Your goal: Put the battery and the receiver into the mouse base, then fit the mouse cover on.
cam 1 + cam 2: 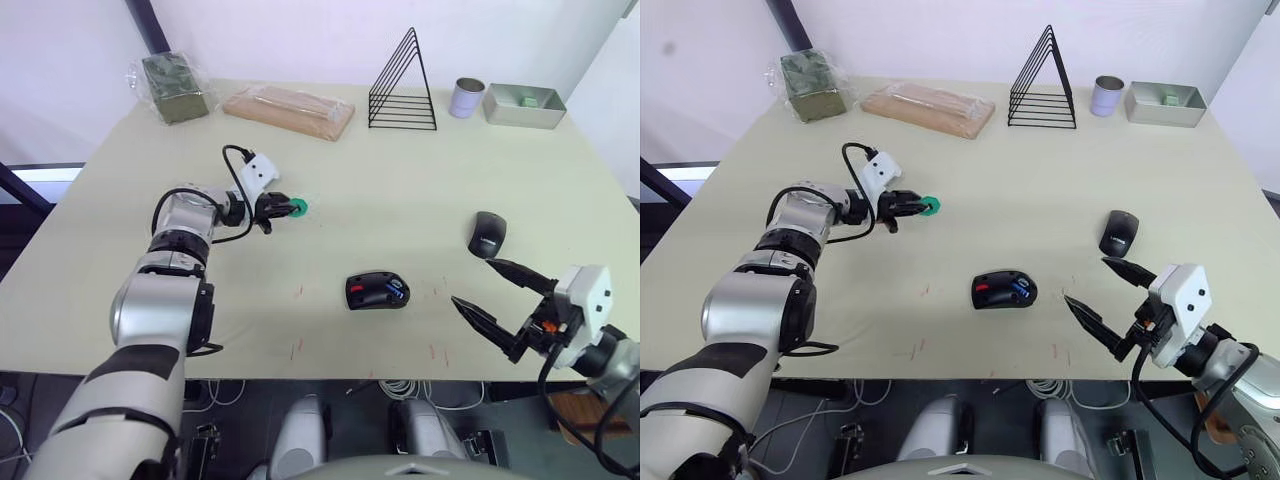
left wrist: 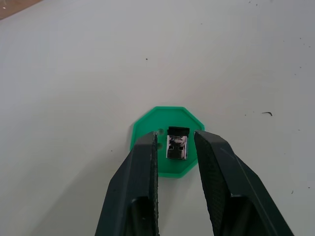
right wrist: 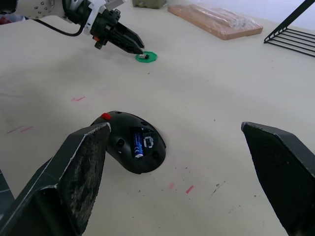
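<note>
Battery (image 3: 137, 146) in mouse base (image 3: 132, 147) shows no readable lettering.

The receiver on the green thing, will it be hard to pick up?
Probably fiddly. The receiver is tiny and looks shiny, so it may slip between the left gripper fingers. It lies flat on the green disc, so it likely won't roll. It looks stiff and light.

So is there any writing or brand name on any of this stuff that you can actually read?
None can be read.
The battery in the mouse base has pale marks on its blue wrap: too small to read.
The receiver on the green disc, between the left gripper's open fingers, shows bare metal, no lettering.
The mouse cover has a small pale mark, too small to read.
The tin can shows no legible label.
</note>
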